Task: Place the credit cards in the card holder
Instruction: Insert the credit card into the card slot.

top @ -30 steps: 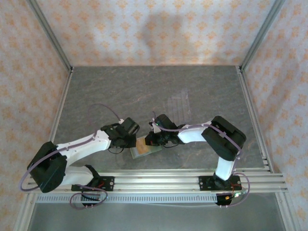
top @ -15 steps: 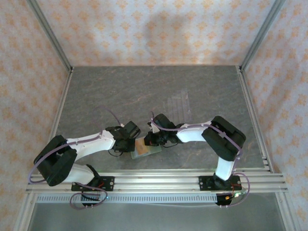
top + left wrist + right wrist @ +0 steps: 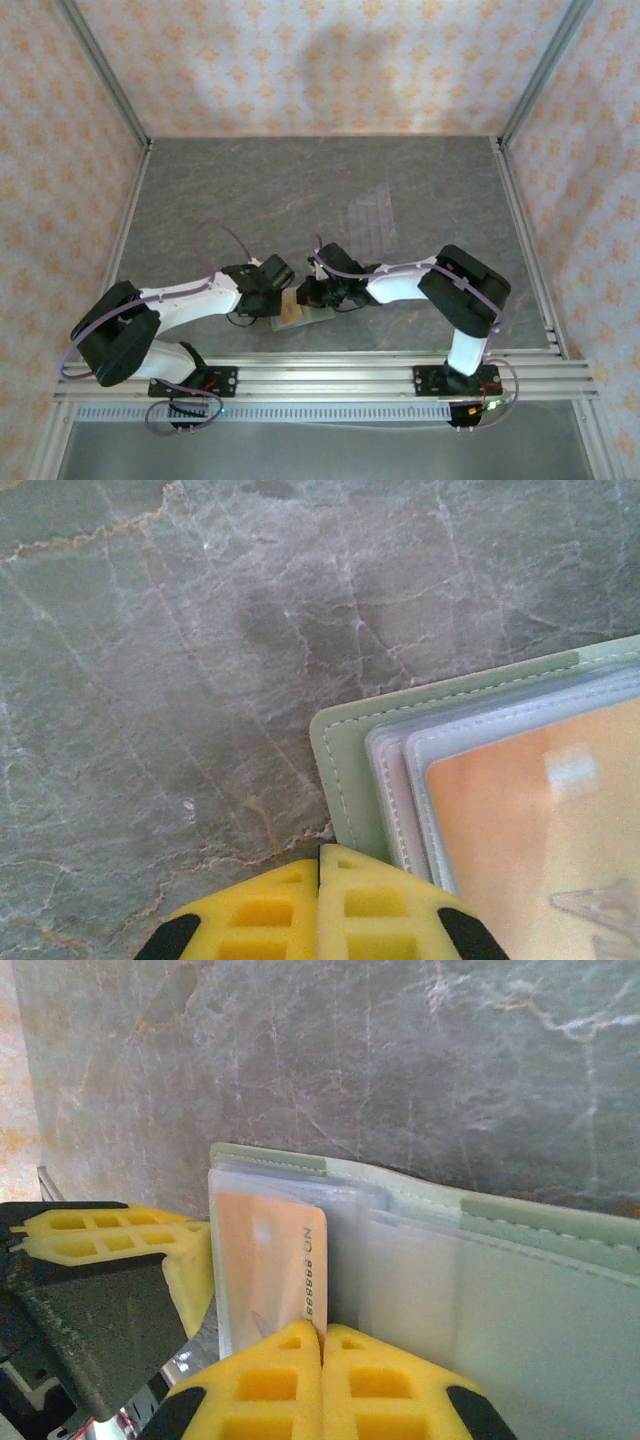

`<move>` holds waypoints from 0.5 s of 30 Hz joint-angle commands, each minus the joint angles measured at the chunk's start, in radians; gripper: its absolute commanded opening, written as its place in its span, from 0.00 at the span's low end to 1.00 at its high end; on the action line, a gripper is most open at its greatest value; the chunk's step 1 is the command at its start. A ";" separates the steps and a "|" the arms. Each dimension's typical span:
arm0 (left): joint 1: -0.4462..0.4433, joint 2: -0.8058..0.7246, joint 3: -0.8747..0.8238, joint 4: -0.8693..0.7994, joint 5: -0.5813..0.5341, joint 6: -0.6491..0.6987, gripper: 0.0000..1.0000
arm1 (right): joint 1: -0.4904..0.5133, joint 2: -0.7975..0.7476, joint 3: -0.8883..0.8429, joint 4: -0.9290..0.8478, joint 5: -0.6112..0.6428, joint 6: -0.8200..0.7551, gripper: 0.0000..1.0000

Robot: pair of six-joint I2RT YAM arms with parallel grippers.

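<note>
The card holder [image 3: 312, 316] lies open on the table near the front edge, sage-green with pale clear pockets [image 3: 430, 1290]. A gold-orange credit card [image 3: 262, 1260] sits partly inside its left pocket, and in the left wrist view this card [image 3: 530, 830] lies under the clear sleeve. My right gripper [image 3: 322, 1332] is shut, its tips against the card's exposed edge, with nothing clamped between them. My left gripper [image 3: 320, 855] is shut too, its tips resting on the card holder's green border [image 3: 345, 755]. From above, both grippers [image 3: 280, 298] [image 3: 304, 294] meet over the card holder.
A clear ridged acrylic tray [image 3: 372, 222] lies farther back, right of centre. The left gripper's yellow fingers [image 3: 120, 1230] stand just left of the card holder in the right wrist view. Metal rails [image 3: 330, 375] run along the near edge; wallpapered walls enclose the table.
The left arm has folded and brought its gripper closer onto the card holder's left edge. The right gripper has crept slightly left over the card. It stayed shut, while the left gripper went from slightly open to shut.
</note>
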 commanded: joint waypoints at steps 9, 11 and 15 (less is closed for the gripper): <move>-0.015 0.083 -0.054 0.134 0.000 -0.020 0.00 | 0.079 -0.040 -0.019 0.072 0.197 0.117 0.19; -0.014 0.085 -0.054 0.134 -0.002 -0.020 0.00 | 0.080 -0.071 -0.007 -0.004 0.221 0.093 0.26; -0.014 0.086 -0.057 0.136 -0.005 -0.025 0.00 | 0.076 -0.174 0.067 -0.294 0.325 0.005 0.42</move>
